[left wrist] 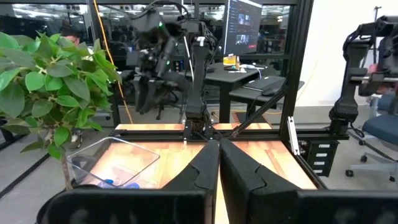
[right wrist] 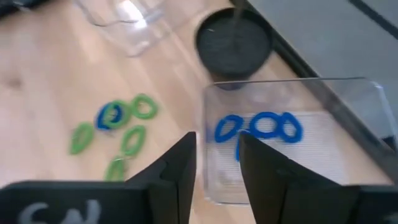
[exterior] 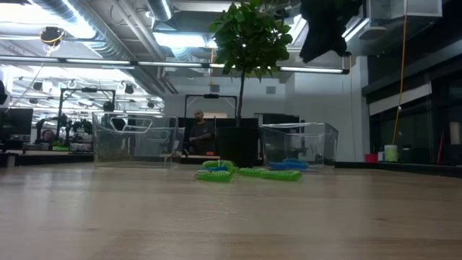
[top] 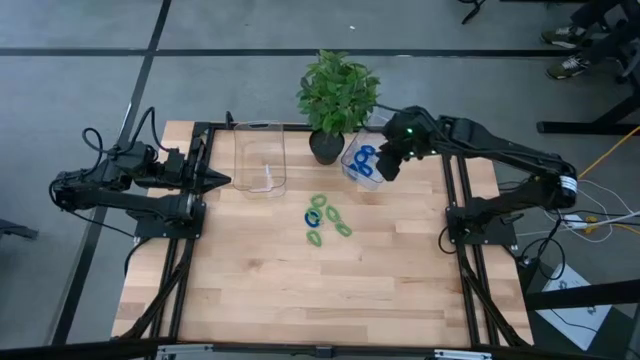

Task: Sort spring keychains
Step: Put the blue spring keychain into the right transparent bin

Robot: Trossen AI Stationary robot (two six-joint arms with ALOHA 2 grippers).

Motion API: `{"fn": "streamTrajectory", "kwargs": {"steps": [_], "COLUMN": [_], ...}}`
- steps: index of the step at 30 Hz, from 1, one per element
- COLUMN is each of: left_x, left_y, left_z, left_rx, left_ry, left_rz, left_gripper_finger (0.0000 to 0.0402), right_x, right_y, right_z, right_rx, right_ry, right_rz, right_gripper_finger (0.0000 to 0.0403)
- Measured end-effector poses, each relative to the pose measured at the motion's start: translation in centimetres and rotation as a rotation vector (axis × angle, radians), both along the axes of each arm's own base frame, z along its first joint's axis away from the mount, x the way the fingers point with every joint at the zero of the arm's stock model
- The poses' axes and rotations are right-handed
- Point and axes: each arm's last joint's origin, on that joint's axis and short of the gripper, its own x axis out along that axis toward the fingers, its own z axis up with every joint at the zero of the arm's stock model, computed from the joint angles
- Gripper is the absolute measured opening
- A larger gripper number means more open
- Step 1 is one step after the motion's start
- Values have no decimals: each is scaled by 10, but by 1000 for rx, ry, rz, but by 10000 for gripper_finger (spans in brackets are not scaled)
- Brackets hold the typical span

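Several light green spring keychains (top: 331, 214) and one blue one (top: 313, 217) lie flat in a loose group on the wooden table, mid-table. In the right wrist view they are the green loops (right wrist: 133, 140) and the blue loop (right wrist: 112, 116). Several blue keychains (right wrist: 264, 124) lie on the floor of the right clear bin (top: 352, 170). My right gripper (right wrist: 217, 158) hangs open above that bin's near side (top: 385, 170) and holds nothing. My left gripper (left wrist: 219, 163) is shut and empty, pointing level at the table's left (top: 228, 181).
An empty clear bin (top: 260, 160) stands at the far left of centre. A potted plant (top: 335, 95) in a black pot (right wrist: 234, 42) stands between the two bins. Bare wood lies across the near half of the table (top: 320, 290). A black frame rail (top: 455, 190) runs along the right side.
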Motion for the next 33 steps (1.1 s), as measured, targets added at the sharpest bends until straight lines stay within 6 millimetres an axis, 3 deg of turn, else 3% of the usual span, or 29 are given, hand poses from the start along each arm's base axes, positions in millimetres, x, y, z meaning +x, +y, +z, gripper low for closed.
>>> {"fn": "streamTrajectory", "kwargs": {"steps": [8,22,33], "left_x": [0,0,0], "left_y": [0,0,0], "left_z": [0,0,0], "left_rx": [0,0,0], "left_ry": [0,0,0], "left_rz": [0,0,0], "left_gripper_finger": [9,8,10], "right_x": [0,20,49], "right_y": [16,48,61], "right_z": [5,19,27], "right_rx": [57,129,115], "right_ry": [-49,-256,-457], "right_rz": [45,172,237], "right_gripper_finger": [117,117,117]}}
